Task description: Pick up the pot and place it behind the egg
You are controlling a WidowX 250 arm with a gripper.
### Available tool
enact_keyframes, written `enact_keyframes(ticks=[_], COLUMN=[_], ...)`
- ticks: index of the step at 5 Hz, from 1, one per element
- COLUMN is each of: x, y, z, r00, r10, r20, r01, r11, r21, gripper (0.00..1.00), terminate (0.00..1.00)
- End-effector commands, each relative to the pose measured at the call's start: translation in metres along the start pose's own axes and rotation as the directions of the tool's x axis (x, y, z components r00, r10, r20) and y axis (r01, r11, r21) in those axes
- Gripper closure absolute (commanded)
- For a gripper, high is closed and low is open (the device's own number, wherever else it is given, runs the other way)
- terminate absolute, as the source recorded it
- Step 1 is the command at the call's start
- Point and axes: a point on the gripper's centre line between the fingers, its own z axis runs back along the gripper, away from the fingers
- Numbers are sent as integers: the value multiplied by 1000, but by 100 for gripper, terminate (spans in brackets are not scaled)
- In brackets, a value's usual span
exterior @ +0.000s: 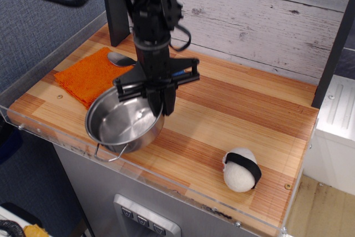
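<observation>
Single view, observation.image. Black gripper [160,102] is clamped on the far-right rim of the shallow round shiny stainless-steel pot [123,125]; one finger sits inside, one outside. The pot is tilted, its front wire loop handle [110,152] overhanging the edge of the striped wooden table [233,109]. Small white fuzzy egg with a black band [242,169] lies well right of the pot. Orange terry cloth [89,75] lies behind-left of the pot. Grey spoon-like piece behind the cloth is partly hidden.

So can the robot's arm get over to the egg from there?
Probably yes. The gripper holds the pot by its rim, and only bare wooden table lies between it and the egg.
</observation>
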Motion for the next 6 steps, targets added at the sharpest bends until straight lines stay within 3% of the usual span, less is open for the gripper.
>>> enact_keyframes(ticks=[1,4,6], x=[1,-10,-21], y=[-44,-143,-161], z=[44,39,14], r00=[997,995,989], r10=[10,-87,-143], r20=[83,54,43], r01=[1,97,149], r11=[992,965,971], r21=[-128,-242,-188], gripper=[100,100,100], terminate=[0,0,0])
